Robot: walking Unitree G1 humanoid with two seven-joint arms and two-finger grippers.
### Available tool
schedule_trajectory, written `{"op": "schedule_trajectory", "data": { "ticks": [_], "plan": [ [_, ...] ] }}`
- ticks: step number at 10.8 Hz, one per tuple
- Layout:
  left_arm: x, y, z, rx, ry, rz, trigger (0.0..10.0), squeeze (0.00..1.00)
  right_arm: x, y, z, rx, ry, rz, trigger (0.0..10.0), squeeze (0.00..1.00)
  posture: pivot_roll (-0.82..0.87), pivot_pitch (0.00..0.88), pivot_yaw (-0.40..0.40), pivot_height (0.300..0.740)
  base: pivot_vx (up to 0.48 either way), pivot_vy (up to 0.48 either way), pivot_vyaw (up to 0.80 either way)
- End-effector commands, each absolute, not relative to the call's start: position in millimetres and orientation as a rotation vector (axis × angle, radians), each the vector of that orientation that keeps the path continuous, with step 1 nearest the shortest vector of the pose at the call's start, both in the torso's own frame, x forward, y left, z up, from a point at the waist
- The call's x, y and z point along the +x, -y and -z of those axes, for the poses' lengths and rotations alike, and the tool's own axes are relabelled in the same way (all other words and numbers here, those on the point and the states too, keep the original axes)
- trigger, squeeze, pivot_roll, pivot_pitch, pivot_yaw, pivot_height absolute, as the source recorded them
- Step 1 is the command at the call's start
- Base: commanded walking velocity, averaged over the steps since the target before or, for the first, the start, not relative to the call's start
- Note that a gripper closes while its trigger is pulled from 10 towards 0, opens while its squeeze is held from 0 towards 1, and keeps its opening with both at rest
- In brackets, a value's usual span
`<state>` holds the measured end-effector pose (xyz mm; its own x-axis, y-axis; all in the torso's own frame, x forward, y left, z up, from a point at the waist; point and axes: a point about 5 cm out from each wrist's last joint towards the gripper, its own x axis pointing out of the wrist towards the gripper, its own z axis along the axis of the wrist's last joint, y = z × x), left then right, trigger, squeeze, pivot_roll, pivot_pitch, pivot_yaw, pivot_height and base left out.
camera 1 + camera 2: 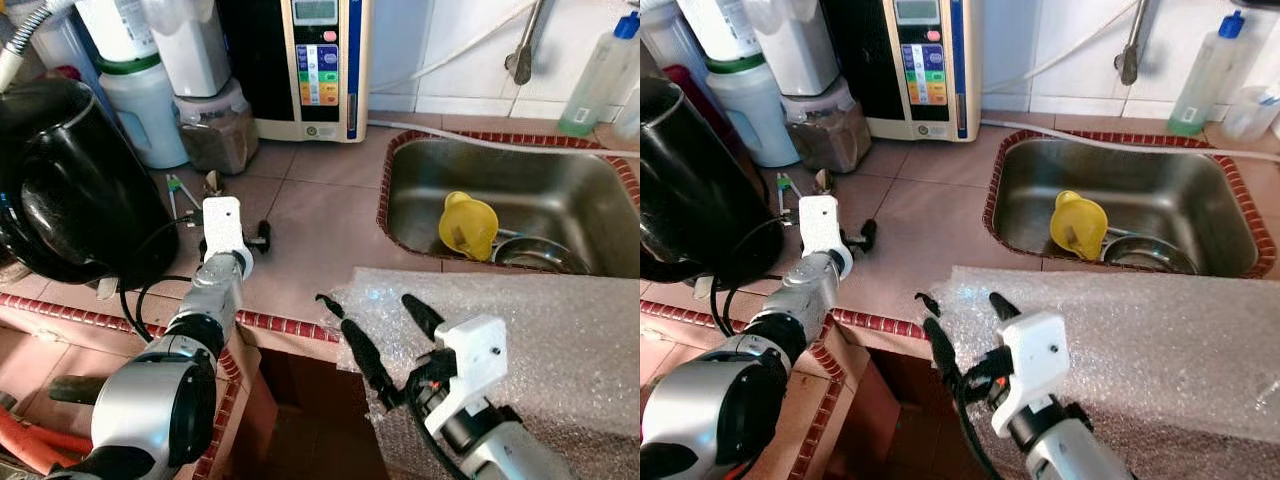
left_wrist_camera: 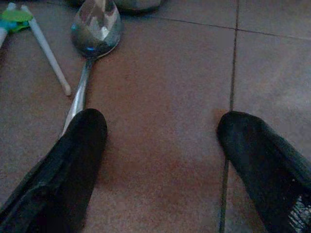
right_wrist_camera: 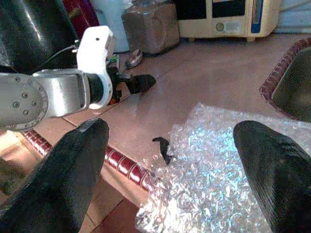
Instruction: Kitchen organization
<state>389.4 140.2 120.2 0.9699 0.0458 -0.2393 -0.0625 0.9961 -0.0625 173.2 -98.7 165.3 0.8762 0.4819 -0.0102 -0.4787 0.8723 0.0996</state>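
Spoon (image 2: 92,36) lies on counter (image 1: 310,215) left of sink (image 1: 600,235) (funnel (image 1: 467,224) inside), behind bubble wrap (image 1: 560,340).

Brown tiled countertop (image 1: 310,215) running across the scene, edged with a red-and-white patterned trim (image 1: 285,323) along its front. White tiled wall (image 1: 450,50) standing behind, catching even daylight. Stainless sink (image 1: 520,190) sitting recessed at the right, same patterned trim bordering its rim. A tap (image 1: 525,45) hanging down from the wall above the sink. Sheet of bubble wrap (image 1: 540,340) lying over the near right counter, glinting.
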Motion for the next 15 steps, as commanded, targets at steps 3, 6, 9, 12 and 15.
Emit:
{"op": "schedule_trajectory", "data": {
  "ticks": [3,6,9,12,15],
  "plan": [
    [389,-148,-117,-0.093,-0.289,-0.111,4.2,0.0,170,97,-170,0.102,-0.023,-0.495,10.0,0.0,-0.2,0.133,0.109,0.74,0.0,0.0,0.0],
    [388,-149,-114,-0.101,-0.32,-0.088,0.0,0.0,171,97,-169,0.102,-0.027,-0.497,10.0,0.0,-0.19,0.13,0.109,0.74,0.0,0.0,0.0],
    [379,-148,-96,-0.093,-0.397,-0.027,0.0,0.0,176,97,-167,0.09,-0.028,-0.498,10.0,0.0,-0.17,0.111,0.113,0.74,0.0,0.0,0.0],
    [371,-151,-81,-0.114,-0.453,-0.001,0.0,0.0,178,97,-165,0.079,-0.03,-0.501,10.0,0.0,-0.15,0.101,0.114,0.74,0.0,0.0,0.0],
    [366,-147,-75,-0.144,-0.473,0.098,0.0,0.0,180,98,-162,0.059,-0.036,-0.512,10.0,0.0,-0.14,0.095,0.11,0.74,0.0,0.0,0.0]
  ]
}}
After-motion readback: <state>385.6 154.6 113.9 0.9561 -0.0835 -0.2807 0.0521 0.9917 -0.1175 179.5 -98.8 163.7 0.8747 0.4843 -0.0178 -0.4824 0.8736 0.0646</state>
